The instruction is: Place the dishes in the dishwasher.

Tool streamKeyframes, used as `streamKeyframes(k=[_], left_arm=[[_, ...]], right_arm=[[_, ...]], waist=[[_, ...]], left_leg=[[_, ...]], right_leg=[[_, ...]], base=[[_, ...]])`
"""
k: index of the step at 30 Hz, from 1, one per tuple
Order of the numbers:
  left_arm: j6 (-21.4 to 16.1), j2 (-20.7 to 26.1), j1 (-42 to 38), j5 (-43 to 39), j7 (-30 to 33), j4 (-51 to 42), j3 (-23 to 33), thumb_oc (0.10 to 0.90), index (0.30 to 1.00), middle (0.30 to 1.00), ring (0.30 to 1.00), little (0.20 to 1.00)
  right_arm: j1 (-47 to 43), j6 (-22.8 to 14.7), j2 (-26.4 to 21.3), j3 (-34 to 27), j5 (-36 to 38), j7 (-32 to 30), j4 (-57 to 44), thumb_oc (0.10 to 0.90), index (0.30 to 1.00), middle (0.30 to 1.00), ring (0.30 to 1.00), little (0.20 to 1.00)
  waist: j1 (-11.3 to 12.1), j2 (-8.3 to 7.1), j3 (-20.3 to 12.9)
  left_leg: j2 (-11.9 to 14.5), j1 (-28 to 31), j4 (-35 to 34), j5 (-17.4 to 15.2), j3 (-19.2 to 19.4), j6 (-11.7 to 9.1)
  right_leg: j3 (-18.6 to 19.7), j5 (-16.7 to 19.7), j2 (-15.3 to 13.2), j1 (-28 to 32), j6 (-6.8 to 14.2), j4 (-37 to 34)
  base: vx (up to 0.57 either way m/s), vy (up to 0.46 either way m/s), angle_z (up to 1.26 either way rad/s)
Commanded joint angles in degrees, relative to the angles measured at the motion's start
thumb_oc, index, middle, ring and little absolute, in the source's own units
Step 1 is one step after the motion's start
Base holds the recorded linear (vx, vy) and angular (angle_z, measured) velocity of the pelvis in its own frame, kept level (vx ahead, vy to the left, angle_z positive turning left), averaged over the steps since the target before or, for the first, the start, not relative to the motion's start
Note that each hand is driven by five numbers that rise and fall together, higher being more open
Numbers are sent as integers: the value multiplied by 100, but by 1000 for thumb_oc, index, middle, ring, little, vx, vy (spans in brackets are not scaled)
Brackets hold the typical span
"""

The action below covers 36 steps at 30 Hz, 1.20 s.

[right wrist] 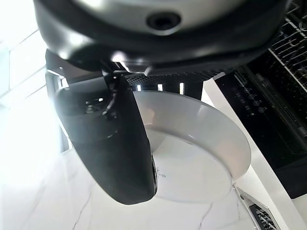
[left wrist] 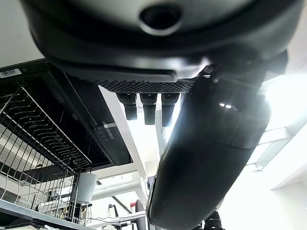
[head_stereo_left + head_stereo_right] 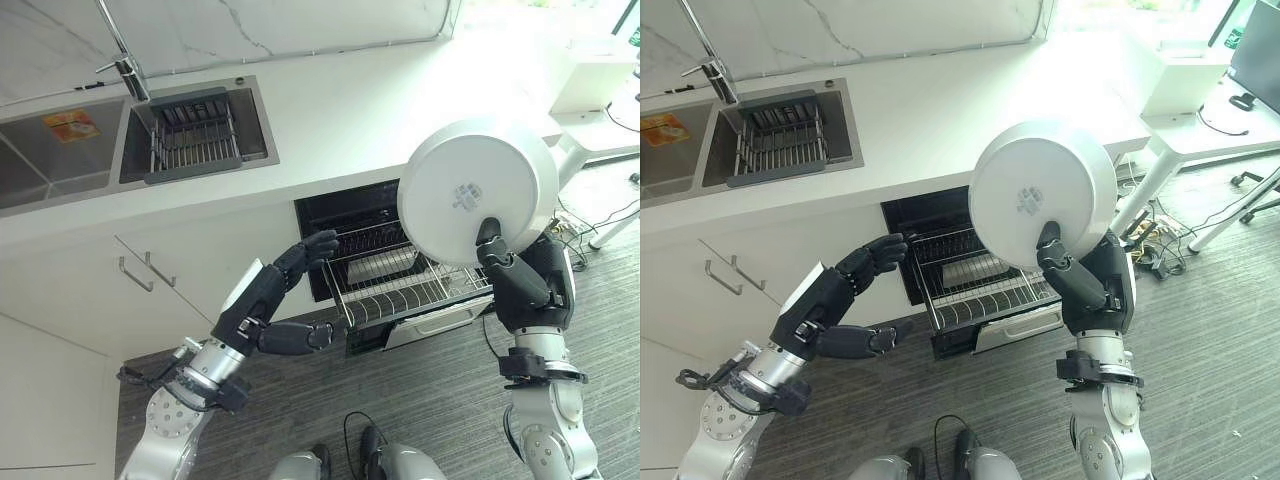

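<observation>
The left hand is hovering in the air near the robot, fingers stretched out and relaxed towards the rack, thumb apart below them, holding nothing. The right hand is gripping a white plate, thumb pressing on its underside and fingers hidden behind it. The plate is being held up on edge, underside facing the camera, above the pulled-out wire rack. The rack is sticking out of the open dishwasher under the white counter. Farther back, a sink is sitting in the counter with a dark drainer basket inside and a tap behind it.
</observation>
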Motion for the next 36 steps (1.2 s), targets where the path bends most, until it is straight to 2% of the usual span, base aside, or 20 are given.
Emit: streamKeyframes(k=[1,3,4,5,7,8,10,12,14,17,18,19,20,21,23,24,26,32,33,36], left_arm=[[-657,317,-341,-142,191,-458,90,800,900,900,900,900],[-583,389,-395,-16,188,-430,109,800,900,900,900,900],[-564,416,-398,-22,195,-433,123,800,900,900,900,900],[-443,479,-435,-204,210,-419,179,800,900,900,900,900],[-322,463,-462,-315,307,-386,177,800,900,900,900,900],[-195,454,-499,-456,513,-302,117,800,900,900,900,900],[-145,451,-500,-559,576,-291,130,800,900,900,900,900],[-28,342,-457,-787,860,-218,108,800,900,900,900,900],[-14,260,-335,-967,1199,-107,164,800,900,900,900,900],[93,98,-96,-1277,1556,12,341,800,900,900,900,900],[80,-33,103,-1182,1600,265,452,800,900,900,900,900],[37,-102,205,-1133,1529,520,483,800,900,900,900,900],[37,-109,215,-1127,1500,571,487,800,900,900,900,900],[65,-138,319,-1169,1447,973,466,800,900,900,900,900],[240,-244,419,-1290,1573,1678,383,800,900,900,900,900],[273,-250,414,-1322,1588,1756,360,800,900,900,900,900],[215,-331,376,-1312,1557,2272,273,800,900,900,900,900],[220,-522,235,-1062,1478,3636,59,800,900,900,900,900],[126,-616,207,-1017,1365,4040,56,800,900,900,900,900],[249,-678,215,-1145,1316,4299,26,800,900,900,900,900]], right_arm=[[-548,-494,164,-130,387,191,-546,400,300,300,300,300],[-520,-429,222,-68,396,130,-452,400,300,300,300,300],[-509,-398,225,-60,423,122,-438,400,300,300,300,300],[-434,-291,179,-67,558,135,-380,400,300,300,300,300],[-404,-160,212,-7,563,152,-334,400,300,300,300,300],[-447,-86,246,132,514,130,-337,400,300,300,300,300],[-458,-57,243,155,518,126,-328,400,300,300,300,300],[-535,13,204,254,237,-50,-346,400,300,300,300,300],[-686,165,40,307,-203,-302,-306,400,300,300,300,300],[-773,94,-216,203,-1017,-317,-288,400,300,300,300,300],[-729,94,-571,-139,-1333,-486,-342,400,300,300,300,300],[-662,34,-738,-349,-1544,-608,-342,400,300,300,300,300],[-646,20,-757,-381,-1601,-619,-340,400,300,300,300,300],[-605,-158,-857,-513,-2217,-718,-316,400,300,300,300,300],[-796,-301,-1067,-469,-3372,-884,-206,400,300,300,300,300],[-819,-314,-1094,-455,-3469,-931,-188,400,300,300,300,300],[-935,-346,-1206,-405,-4108,-1174,-98,400,300,300,300,300],[-1246,-103,-1842,-229,-5999,-1702,267,400,300,300,300,300],[-1332,-30,-2093,-102,-6797,-1902,468,400,300,300,300,300],[-1434,58,-2347,43,-6998,-2059,699,400,300,300,300,300]], waist=[[48,38,-251],[121,-54,-171],[138,-82,-170],[152,-143,-160],[136,-174,-160],[79,-177,-164],[72,-181,-170],[136,-207,-239],[169,-212,-291],[172,-183,-378],[201,-163,-397],[168,-139,-405],[152,-134,-407],[107,-91,-394],[129,-39,-462],[128,-37,-469],[142,-51,-511],[234,-116,-630],[300,-140,-631],[389,-180,-634]], left_leg=[[91,40,55,-398,-317,-151],[98,16,55,-384,-351,-186],[89,10,55,-383,-349,-193],[80,-3,55,-399,-381,-236],[78,27,55,-453,-447,-291],[86,86,55,-558,-573,-297],[82,86,55,-579,-611,-291],[154,76,55,-591,-598,-372],[371,100,55,-561,-464,-491],[827,-10,55,-362,-91,-724],[1255,-192,55,-52,340,-901],[1405,-253,55,46,636,-965],[1436,-261,55,61,696,-980],[1475,-243,55,46,720,-1058],[1328,-234,55,-29,436,-1063],[1325,-230,55,-33,426,-1066],[1328,-211,55,-53,404,-1069],[1310,-234,55,-70,344,-1079],[1301,-187,55,-135,331,-1075],[1282,-173,55,-156,295,-1070]], right_leg=[[-361,200,-445,512,928,450],[-394,174,-786,360,926,397],[-368,133,-849,331,932,397],[-135,-46,-1154,113,975,397],[181,77,-1456,-258,1083,397],[526,140,-1455,-500,1144,397],[573,51,-1421,-488,1158,397],[426,-98,-1422,-433,1169,397],[275,-227,-1366,-394,1172,397],[27,-518,-1231,-210,1000,397],[-285,-644,-1254,-51,896,397],[-553,-671,-1332,11,889,397],[-613,-674,-1353,22,893,397],[-809,-709,-1418,121,925,397],[-655,-726,-1402,127,941,397],[-642,-728,-1403,129,944,397],[-638,-730,-1418,154,961,397],[-685,-692,-1476,147,1017,397],[-736,-718,-1506,194,1056,397],[-800,-704,-1538,227,1091,397]], base=[[17,-34,-14],[8,-139,-19],[37,-267,-22],[70,-297,-23],[159,-438,-7],[195,-433,7],[130,-301,32],[111,-342,52],[104,-319,38],[103,-325,40],[39,-359,96],[11,-302,128],[2,-155,125],[34,-27,112],[57,58,52],[22,63,-6],[42,42,-2],[40,66,0],[4,41,0],[22,13,2]])
